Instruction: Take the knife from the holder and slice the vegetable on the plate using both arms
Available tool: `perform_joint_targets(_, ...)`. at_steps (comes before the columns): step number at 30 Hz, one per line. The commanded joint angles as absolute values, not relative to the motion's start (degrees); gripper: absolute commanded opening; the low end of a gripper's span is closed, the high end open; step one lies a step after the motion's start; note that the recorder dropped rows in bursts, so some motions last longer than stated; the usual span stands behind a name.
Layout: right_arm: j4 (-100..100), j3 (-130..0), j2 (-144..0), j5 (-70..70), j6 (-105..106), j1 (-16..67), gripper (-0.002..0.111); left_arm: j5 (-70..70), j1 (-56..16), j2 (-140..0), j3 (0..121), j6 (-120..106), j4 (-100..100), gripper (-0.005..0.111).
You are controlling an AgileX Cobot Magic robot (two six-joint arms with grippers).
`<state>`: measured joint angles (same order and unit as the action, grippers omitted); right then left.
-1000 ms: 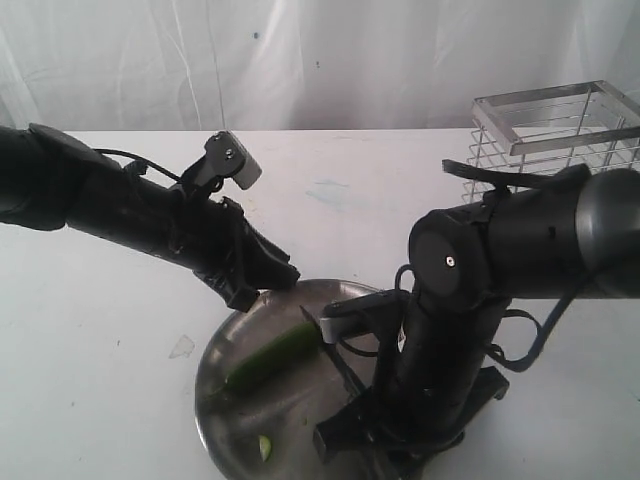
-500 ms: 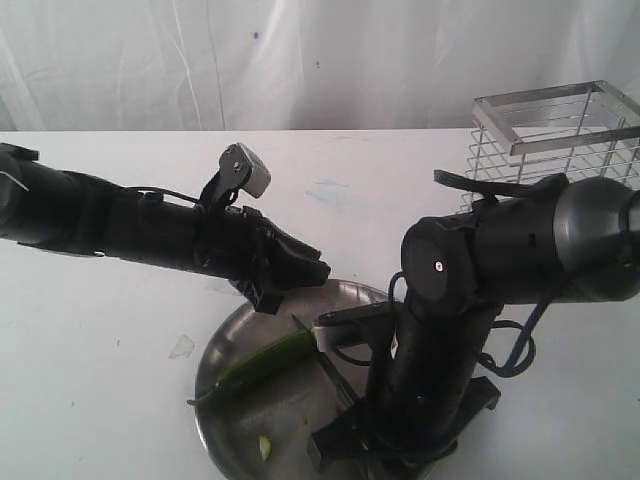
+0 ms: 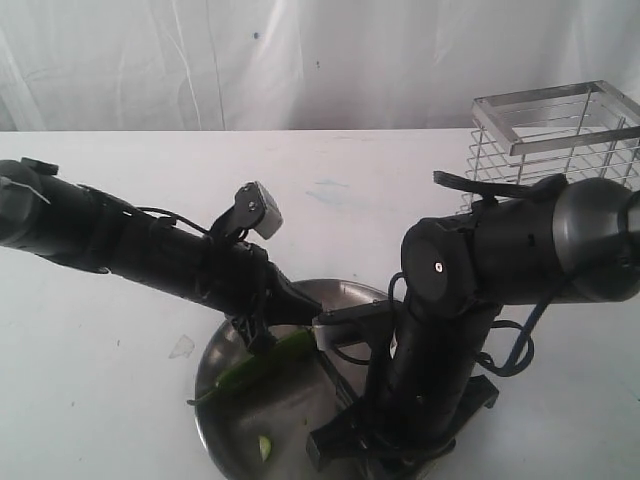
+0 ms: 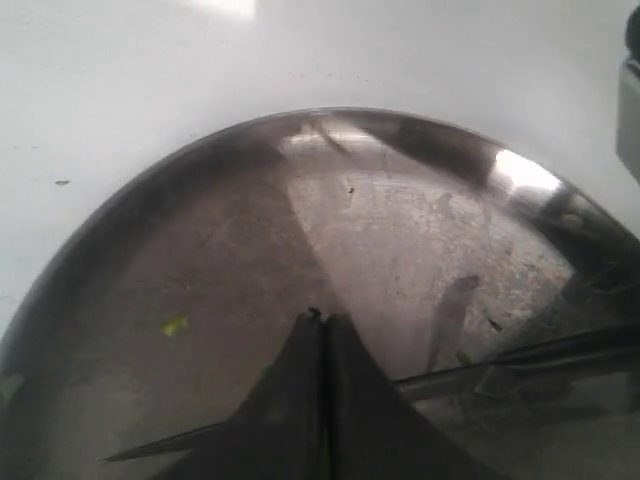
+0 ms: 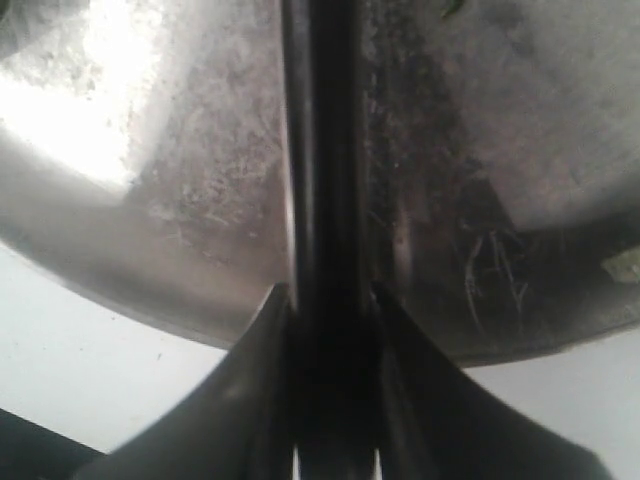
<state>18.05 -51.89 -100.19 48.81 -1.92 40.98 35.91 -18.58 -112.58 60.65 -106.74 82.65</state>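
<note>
We start at the right gripper (image 5: 330, 300): its fingers (image 5: 262, 340) are clamped on the knife (image 5: 322, 150), whose dark spine runs straight up the middle of the right wrist view over the plate (image 5: 150, 230). In the exterior view the blade (image 3: 335, 375) lies in the lower centre, slanting from the vegetable's right end down toward the right arm (image 3: 480, 270).

The left gripper (image 4: 322, 320) has its fingers (image 4: 290, 400) pressed together with no gap and nothing seen between them. In the exterior view that gripper (image 3: 262, 335) sits at the vegetable's upper side; we cannot tell whether it touches.

The vegetable (image 3: 262, 362) lies on the plate (image 3: 215, 350) in the lower centre, its long axis running from lower left, where the thin stem points past the rim, to upper right, where the thick end meets the blade. We judge that the cut depends on the blade crossing this axis while the left arm (image 3: 120, 245) steadies the pod; the left arm is closer.

The plate also holds a small green piece (image 3: 265, 447) near its lower edge. The holder (image 3: 560, 130) stands at the upper right on the desk (image 3: 100, 370), with nothing visible inside it.
</note>
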Motion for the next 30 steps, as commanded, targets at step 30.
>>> perform_joint_targets(30,17.97,-51.77,-100.13,46.76,-1.60,40.49,0.000,28.92,-23.54,-115.55,56.22,-95.85,66.34,0.000)
